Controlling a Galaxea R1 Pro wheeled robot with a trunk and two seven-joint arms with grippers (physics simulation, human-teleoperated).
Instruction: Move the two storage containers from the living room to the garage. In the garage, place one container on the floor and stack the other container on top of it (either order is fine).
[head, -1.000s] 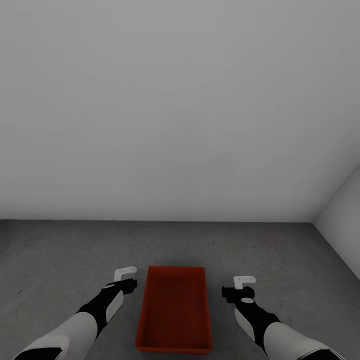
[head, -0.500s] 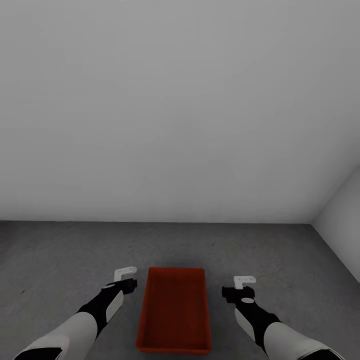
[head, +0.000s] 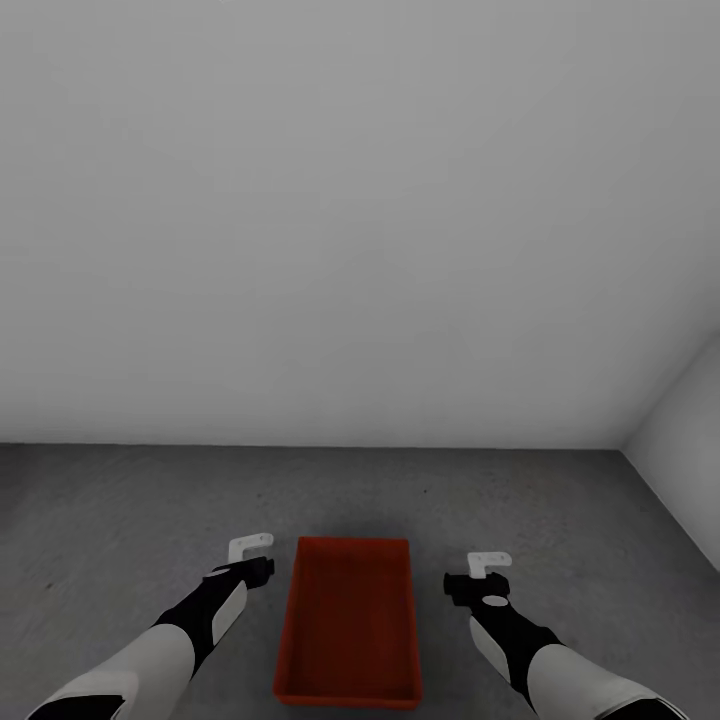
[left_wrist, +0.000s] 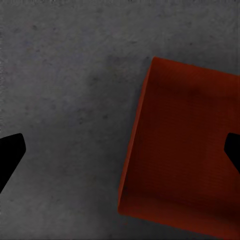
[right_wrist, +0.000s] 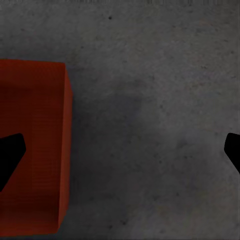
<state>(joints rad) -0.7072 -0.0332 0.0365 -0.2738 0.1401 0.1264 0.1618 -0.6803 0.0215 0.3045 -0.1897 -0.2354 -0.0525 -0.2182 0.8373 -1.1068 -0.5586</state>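
Note:
A red-orange open-top storage container (head: 348, 620) rests on the dark grey concrete floor (head: 130, 510) of the garage, its long side running away from me. My left gripper (head: 250, 560) hovers just off its left wall and my right gripper (head: 482, 575) stands a little off its right wall. Neither touches it. In the left wrist view the container (left_wrist: 185, 150) lies below the open gripper (left_wrist: 122, 150), with one dark fingertip (left_wrist: 10, 152) over bare floor. In the right wrist view the container (right_wrist: 32, 150) lies under one side of the open gripper (right_wrist: 122, 150).
A plain light grey wall (head: 350, 220) stands close ahead, meeting a second wall (head: 685, 440) in a corner at the right. Bare concrete stretches to the left and right of the container.
The whole view has shifted slightly, so the container and the wall's foot sit a touch lower in the picture. Both arms hold the same pose beside the container.

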